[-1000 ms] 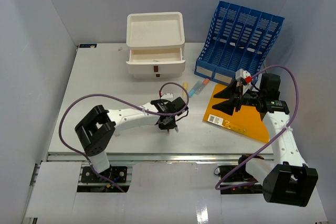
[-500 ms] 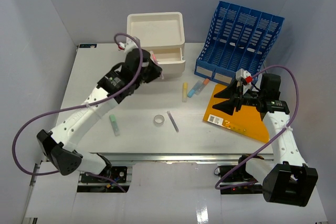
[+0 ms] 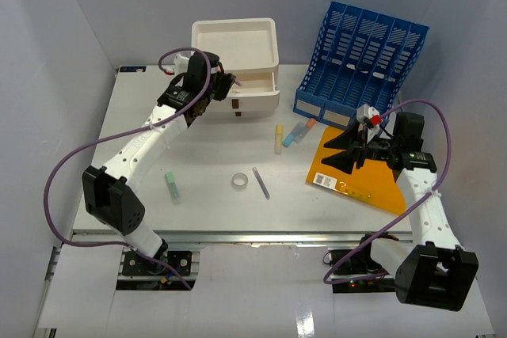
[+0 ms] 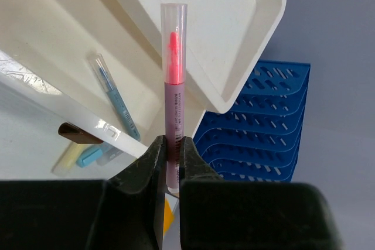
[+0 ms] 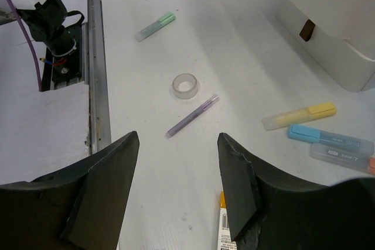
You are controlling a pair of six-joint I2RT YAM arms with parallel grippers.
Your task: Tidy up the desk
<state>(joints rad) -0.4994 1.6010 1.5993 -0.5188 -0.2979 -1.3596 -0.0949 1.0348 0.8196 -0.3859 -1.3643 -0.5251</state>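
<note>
Pinching a pink highlighter (image 4: 174, 86) with left gripper (image 4: 170, 156) over the drawer (image 4: 70, 45) at far edge of desk (image 3: 158, 156), held right gripper (image 5: 177, 140) spread.

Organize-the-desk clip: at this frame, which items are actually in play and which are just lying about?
In play: pink highlighter pinched in the left hand; open drawer of the white drawer box, blue pen inside.

Lying about on the desk: green highlighter, tape roll, purple pen, yellow highlighter, blue highlighter, orange notebook; blue file rack standing at the back.
</note>
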